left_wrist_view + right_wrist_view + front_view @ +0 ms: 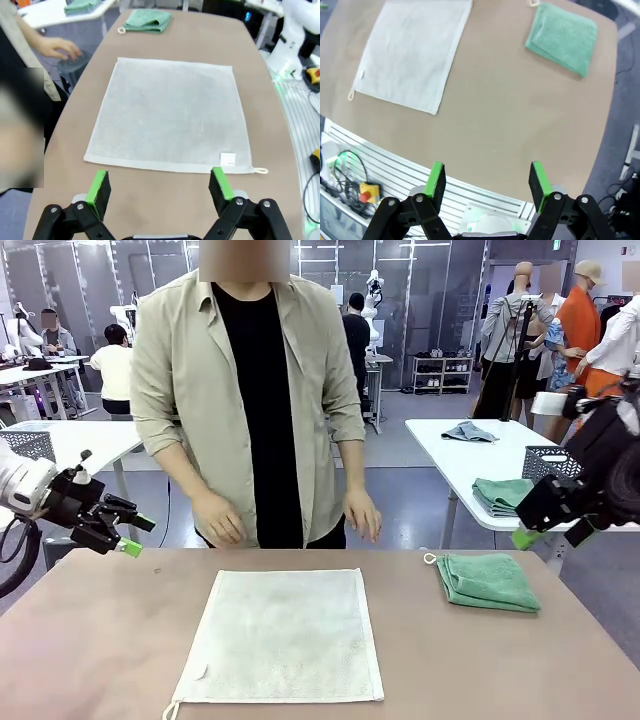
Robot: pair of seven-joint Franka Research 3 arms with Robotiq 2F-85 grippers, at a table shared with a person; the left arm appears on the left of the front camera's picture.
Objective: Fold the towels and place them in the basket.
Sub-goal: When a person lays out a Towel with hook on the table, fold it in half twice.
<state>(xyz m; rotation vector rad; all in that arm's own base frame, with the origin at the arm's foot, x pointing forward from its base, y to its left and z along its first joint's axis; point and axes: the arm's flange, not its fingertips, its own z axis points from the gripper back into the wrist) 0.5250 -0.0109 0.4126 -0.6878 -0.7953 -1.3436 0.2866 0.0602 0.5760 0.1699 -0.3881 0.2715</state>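
Observation:
A cream-white towel (280, 635) (170, 112) (412, 52) lies spread flat in the middle of the brown table, its small loop at the near left corner. A mint green towel (487, 581) (147, 20) (562, 37) lies folded at the far right, its white loop pointing to the far edge. My left gripper (135, 535) (159, 180) hovers open above the table's left edge, holding nothing. My right gripper (540, 525) (486, 172) hangs open off the right side, also holding nothing. The baskets are on the side tables behind.
A person stands at the far edge with both hands (220, 525) (362, 515) low near the table (100, 640). A white side table (470, 465) behind on the right carries a dark mesh bin (550, 462) and green cloths.

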